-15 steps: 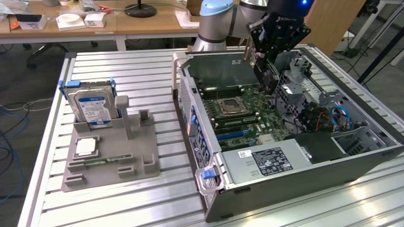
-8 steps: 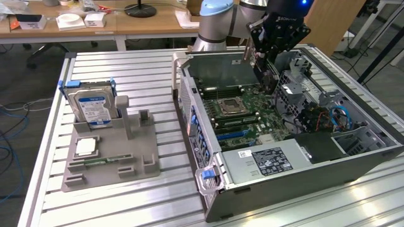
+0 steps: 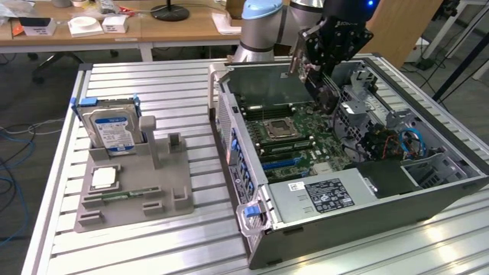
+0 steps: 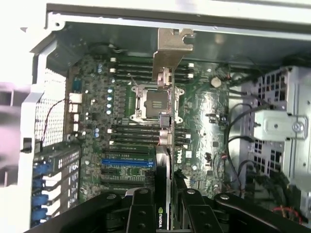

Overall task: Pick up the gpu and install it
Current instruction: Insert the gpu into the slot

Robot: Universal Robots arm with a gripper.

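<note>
Gripper [image 3: 317, 66] is over the open case [image 3: 367, 229] with the gpu [image 3: 322, 91] in hand, card in the air above the motherboard [image 3: 306, 134] and not seated. In the wrist view the gpu [image 4: 165, 136] shows edge-on as a thin strip, its bracket [image 4: 172, 48] at the far end, toward the case wall. My read: it's held on its thin axis so the connector edge can face the board and the bracket can line up with the rear opening, which is how a card has to go in. It hangs over the CPU socket [image 4: 153, 102]; the blue slot [image 4: 127, 162] sits off to one side, so I'd say it is not lined up with a slot here, though I can't tell which slot is the target. Fingers [image 4: 141, 208] are part-closed, one on each flat face of the card, clamped on the logo end with no gap showing. The card looks rigid and slim, so a face pinch should hold it, but a tilt in the grip would carry to the connector edge. On the exterior view's left, the parts holder [image 3: 153, 200] carries the hard drive [image 3: 114, 129] upright, well apart from the arm.
</note>
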